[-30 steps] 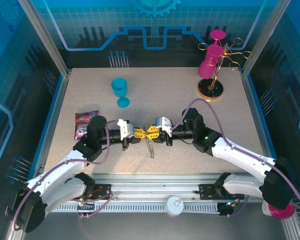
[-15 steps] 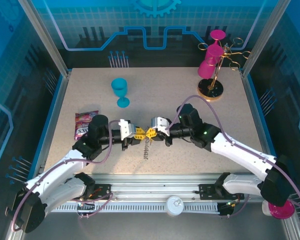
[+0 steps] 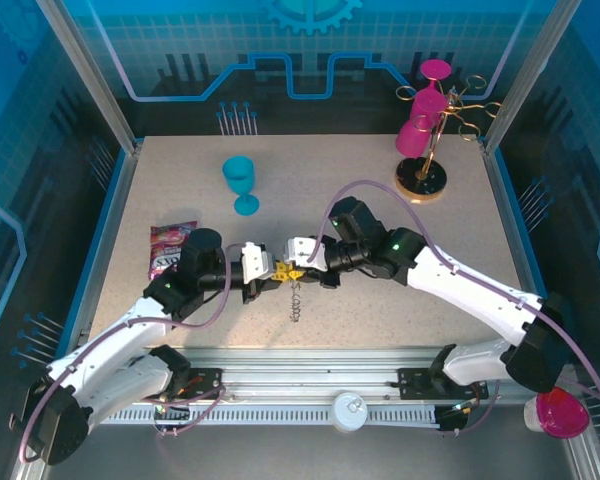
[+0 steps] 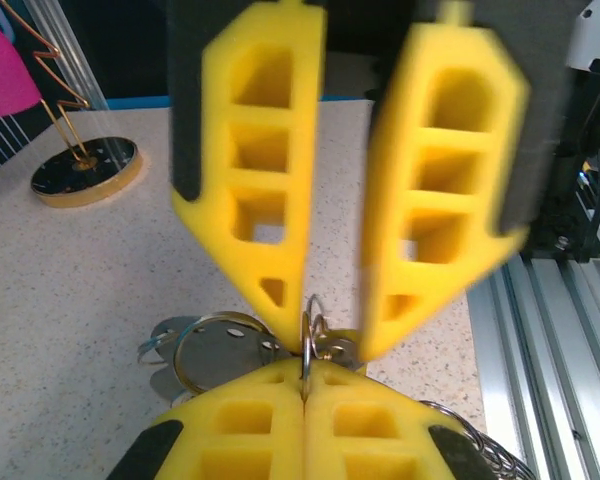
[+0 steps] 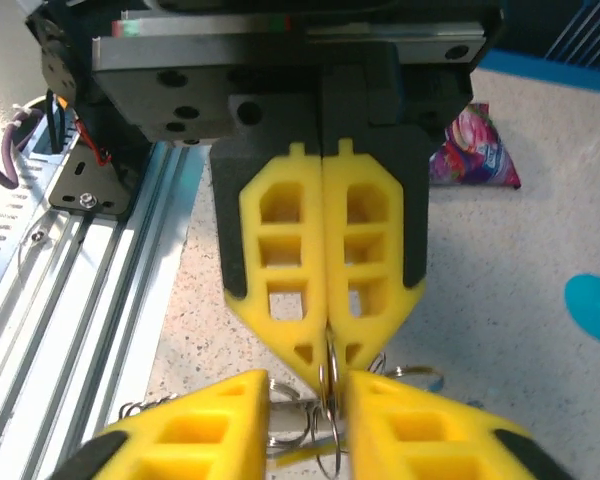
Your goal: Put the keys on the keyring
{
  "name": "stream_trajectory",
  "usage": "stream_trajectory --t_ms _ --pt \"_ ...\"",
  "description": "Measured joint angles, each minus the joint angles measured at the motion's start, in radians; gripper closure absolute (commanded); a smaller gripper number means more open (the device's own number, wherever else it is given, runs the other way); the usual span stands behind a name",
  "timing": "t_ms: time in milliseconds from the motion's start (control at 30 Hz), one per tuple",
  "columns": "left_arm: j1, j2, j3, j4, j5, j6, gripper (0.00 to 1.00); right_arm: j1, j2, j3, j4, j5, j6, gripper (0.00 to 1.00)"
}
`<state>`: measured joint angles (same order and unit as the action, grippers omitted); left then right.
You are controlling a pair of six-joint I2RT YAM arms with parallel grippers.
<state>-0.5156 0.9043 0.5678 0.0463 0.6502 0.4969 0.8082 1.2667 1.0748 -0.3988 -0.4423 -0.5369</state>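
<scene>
Poised above the middle of the table [image 3: 380, 190], tip to tip and facing each other: left gripper [image 4: 305, 378] and right gripper [image 5: 315, 395].

Left gripper: closed, pads flat together, clamped on a thin upright ring of the keyring [image 4: 307, 325].

Right gripper: parted, with a clear gap between the pads. Tips astride that same ring, just beside the left tips. Contact with the ring: cannot tell.

Keyring: off the table, between the two sets of tips. Bead chain [image 3: 295, 300] hanging down from the meeting point toward the tabletop. Larger silver ring [image 4: 215, 352] and flat silver metal pieces just behind the left tips, touching the clamped ring cluster.

Position of the keys: cannot tell. Not distinguishable with certainty from the silver pieces at the rings, nor from the yellow pads.

Elsewhere on the table, all well apart from the grippers:
- goblet [image 3: 242, 182], blue, upright at rear left
- packet [image 3: 171, 248] at the left edge, beside the left arm
- gold stand [image 3: 423, 172] with pink cups at rear right
</scene>
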Motion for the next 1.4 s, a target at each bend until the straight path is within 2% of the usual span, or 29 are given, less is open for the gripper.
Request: stream_trajectory --t_ms 133,300,400,633,800,933,1100,1400 --pt "0.0 -0.007 -0.01 0.023 0.0 -0.001 1.0 -0.053 -0.064 -0.082 0.072 -0.032 0.076 0.65" --pt "0.0 -0.01 -0.015 0.048 0.0 -0.002 1.0 -0.059 -0.07 -0.127 0.123 -0.053 0.135 0.67" --pt "0.0 -0.011 -0.015 0.056 0.0 -0.007 1.0 -0.059 -0.069 -0.131 0.14 -0.066 0.158 0.73" --pt "0.0 -0.012 -0.016 0.057 0.002 -0.02 1.0 -0.06 -0.062 -0.131 0.159 -0.078 0.18 0.94" --pt "0.0 -0.022 -0.033 0.065 0.009 -0.035 1.0 -0.063 -0.039 -0.13 0.155 -0.079 0.179 1.0" --pt "0.0 -0.025 -0.049 0.071 0.01 -0.054 1.0 -0.063 -0.015 -0.124 0.146 -0.084 0.179 0.97" --pt "0.0 -0.025 -0.05 0.101 0.019 -0.055 1.0 -0.063 -0.014 -0.121 0.148 -0.084 0.182 0.77" --pt "0.0 -0.025 -0.05 0.125 0.032 -0.071 1.0 -0.063 -0.101 -0.177 0.242 -0.086 0.163 0.71"
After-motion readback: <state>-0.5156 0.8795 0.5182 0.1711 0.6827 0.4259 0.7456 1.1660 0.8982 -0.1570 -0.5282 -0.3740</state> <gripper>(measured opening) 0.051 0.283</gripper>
